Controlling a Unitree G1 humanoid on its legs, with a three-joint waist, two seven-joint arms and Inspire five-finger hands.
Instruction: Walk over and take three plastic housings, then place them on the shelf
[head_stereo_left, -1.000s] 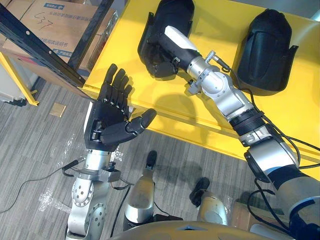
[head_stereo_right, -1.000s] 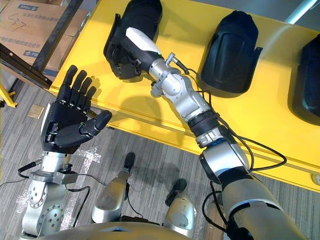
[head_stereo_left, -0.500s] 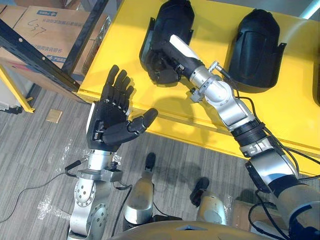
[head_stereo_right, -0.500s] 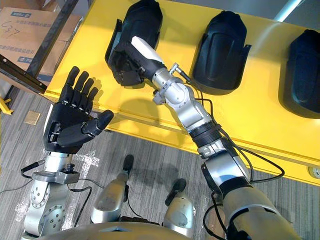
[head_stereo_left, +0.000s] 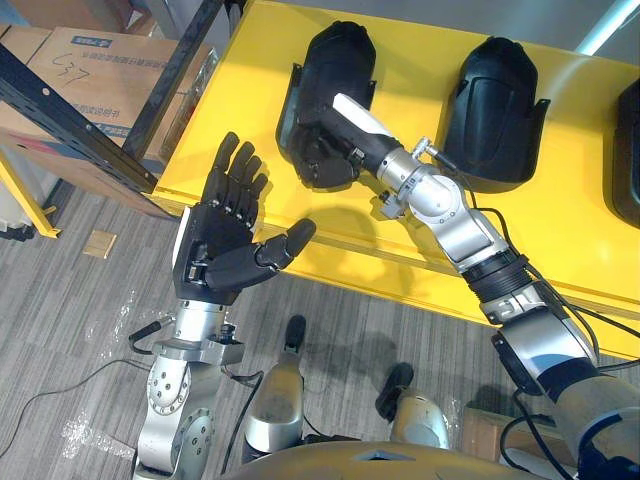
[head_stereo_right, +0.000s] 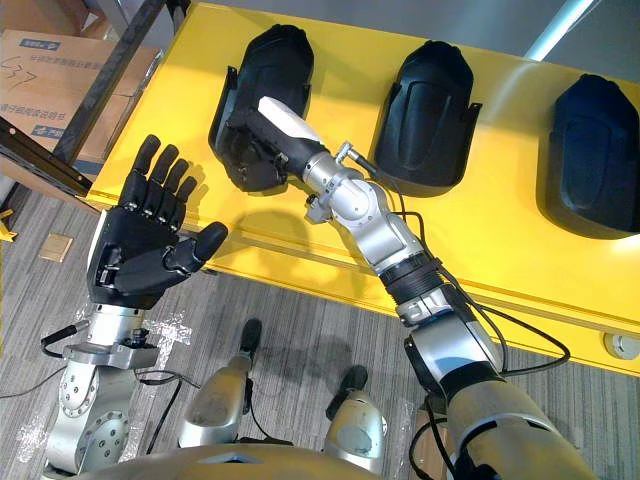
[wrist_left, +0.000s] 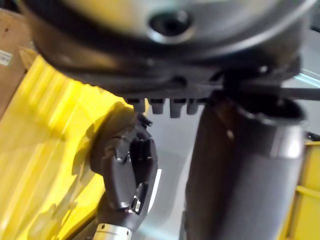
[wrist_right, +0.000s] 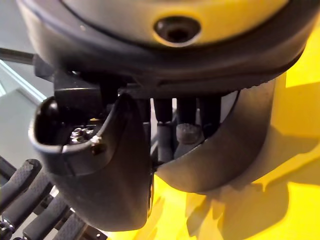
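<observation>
Housing at 11 o'clock on tabletop: stiff, light, slick shell; best gripped at open-end rim. Right hand tucked inside, hold cannot tell. Left hand fingers spread, empty.

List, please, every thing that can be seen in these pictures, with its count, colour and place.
plastic housings: three, black, in a row on the table
table: one, yellow, in front of the robot
shelf rack: one, dark beams, left of the table
cardboard boxes: at least two, brown, behind the rack's beams
floor: grey, under everything
left hand: dark, open, raised by the table's near edge
right hand: dark with a white cover, at the leftmost of the housings
</observation>
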